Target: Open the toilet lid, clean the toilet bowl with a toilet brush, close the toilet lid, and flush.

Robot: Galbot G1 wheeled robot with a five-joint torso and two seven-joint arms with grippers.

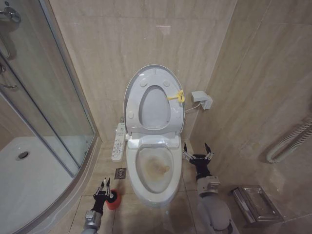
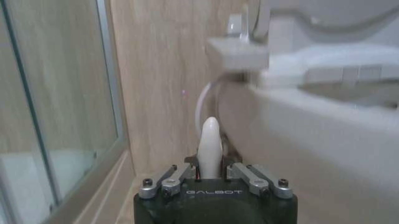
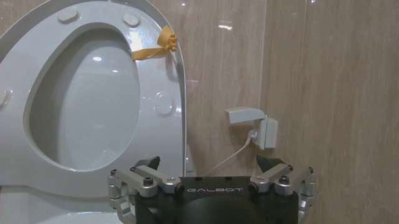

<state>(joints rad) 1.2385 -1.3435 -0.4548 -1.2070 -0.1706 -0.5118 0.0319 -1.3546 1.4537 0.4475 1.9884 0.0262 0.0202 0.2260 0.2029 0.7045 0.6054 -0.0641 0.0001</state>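
- At the lower left of the head view, the left gripper (image 1: 105, 186) sits low over the floor tiles, clenched on the toilet brush (image 1: 108, 191); the small red holder cup (image 1: 113, 199) shows just beside and under the fingers.
- In the left wrist view the brush's white handle (image 2: 210, 145) stands up between the two fingers (image 2: 163, 179), its long axis upright and its rounded tip pointing up toward the middle of the frame; the bristle head is hidden below the gripper.
- At the lower right of the head view, the right gripper (image 1: 198, 152) hangs beside the bowl's right flank, released, its two fingertips spread wide and holding nothing. The right wrist view shows the same spread fingers (image 3: 146, 164) along the bottom edge.
- In the lower centre of the head view the toilet bowl (image 1: 154, 165) lies between the two grippers, its long oval axis running from the bottom of the frame up toward the wall, with brownish stains in the basin.
- Above it, in the centre of the frame, the toilet lid (image 1: 132, 92) stands raised against the tiled wall, underside facing out, long axis near vertical. The ring seat (image 1: 155, 127) is up against it, with a yellow tie (image 1: 177, 96) at its upper right.
- A white control panel (image 1: 119, 141) hangs left of the bowl.
- A white wall box (image 1: 202, 99) sits to the right of the lid.
- The glass shower enclosure (image 1: 44, 92) fills the left side.
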